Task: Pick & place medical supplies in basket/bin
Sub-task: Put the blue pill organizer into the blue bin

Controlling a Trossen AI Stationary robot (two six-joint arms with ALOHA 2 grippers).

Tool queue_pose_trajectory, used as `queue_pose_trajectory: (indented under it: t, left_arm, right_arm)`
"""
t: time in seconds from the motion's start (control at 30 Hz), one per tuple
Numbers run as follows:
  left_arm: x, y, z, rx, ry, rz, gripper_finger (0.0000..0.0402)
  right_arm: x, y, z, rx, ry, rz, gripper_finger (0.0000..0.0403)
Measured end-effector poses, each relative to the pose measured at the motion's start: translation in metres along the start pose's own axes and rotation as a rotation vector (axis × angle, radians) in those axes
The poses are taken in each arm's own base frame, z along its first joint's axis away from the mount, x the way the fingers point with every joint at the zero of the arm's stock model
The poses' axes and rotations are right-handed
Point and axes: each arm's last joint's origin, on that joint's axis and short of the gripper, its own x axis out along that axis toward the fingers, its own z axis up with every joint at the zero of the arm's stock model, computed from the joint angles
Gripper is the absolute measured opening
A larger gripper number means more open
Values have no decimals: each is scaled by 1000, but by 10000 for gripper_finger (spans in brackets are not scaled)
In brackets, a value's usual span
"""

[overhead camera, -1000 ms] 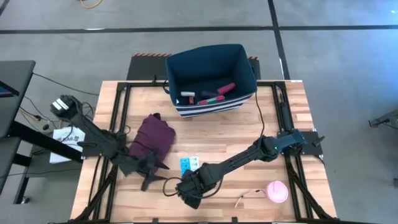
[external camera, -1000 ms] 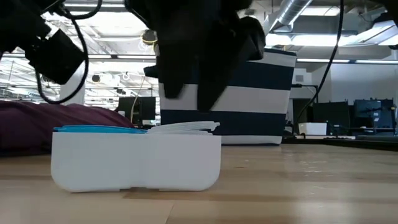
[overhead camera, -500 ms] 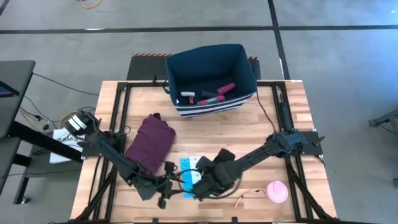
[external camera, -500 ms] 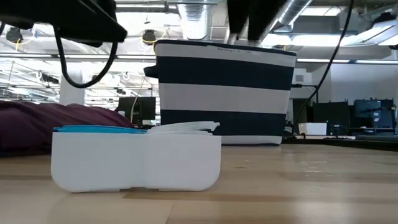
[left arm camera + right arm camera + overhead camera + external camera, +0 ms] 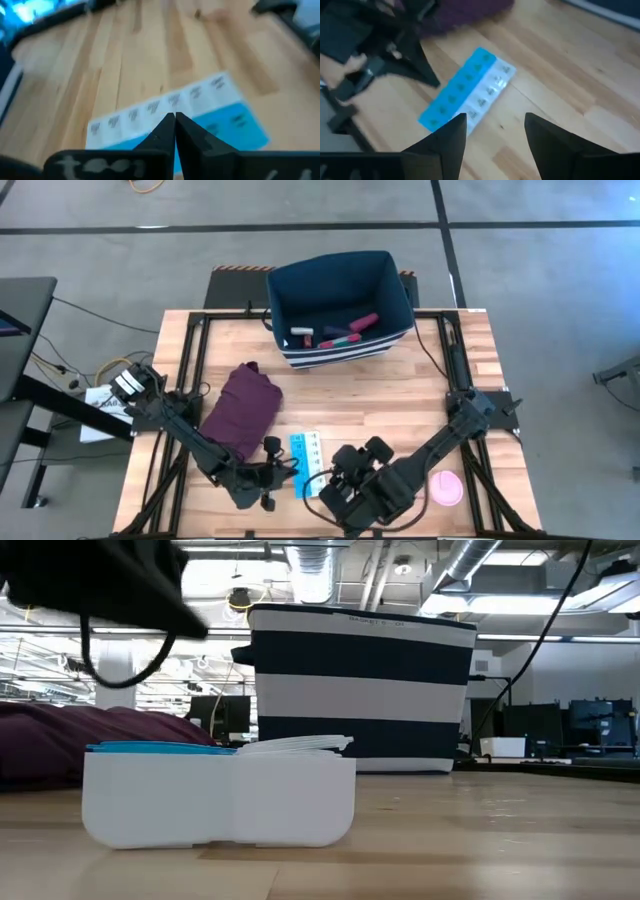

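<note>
**Both grippers parked around the pill organizer, nothing grabbed**

Left gripper (image 5: 175,125) down low at the near edge of the table (image 5: 400,395), fingers pinched completely together with nothing between them. Tips pointed at the light-blue pill organizer strip (image 5: 307,462) in the left wrist view, just beside it, can't tell if actually touching. Right gripper (image 5: 495,127) close on the other side of the strip, fingers spread wide, empty, hovering over bare wood with the strip (image 5: 466,89) a bit ahead of them.

Strip flat on the table, between the 2 grippers, right up front in the low view (image 5: 218,792). Pink round disc (image 5: 446,488) near the table's front right corner, partly tucked behind the right arm. Maroon cloth (image 5: 243,406) bunched up to the left of the strip. Dark-blue striped bin (image 5: 340,305) at the far edge, a few small items already lying inside.
</note>
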Motion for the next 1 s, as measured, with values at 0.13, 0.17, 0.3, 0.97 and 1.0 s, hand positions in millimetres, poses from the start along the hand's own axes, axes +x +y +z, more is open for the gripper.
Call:
queue_pose_trajectory:
  t: [0.13, 0.17, 0.3, 0.97, 1.0]
  left_arm:
    - [4, 7, -8, -27, 75, 36, 1]
    - [4, 7, -8, -29, 80, 37, 0]
    - [1, 3, -9, -21, 83, 12, 0]
    - [-5, -4, -12, -31, 83, 10, 0]
    - [-5, -4, -12, -36, 83, 10, 0]
  right_arm:
    - [27, 3, -8, -7, 23, -109, 196]
    - [34, 3, -7, -2, 26, -134, 196]
    - [49, -1, 9, -13, 107, -141, 196]
    - [-17, -113, 43, 31, -88, -189, 183]
    - [-14, -120, 36, 84, -97, -188, 180]
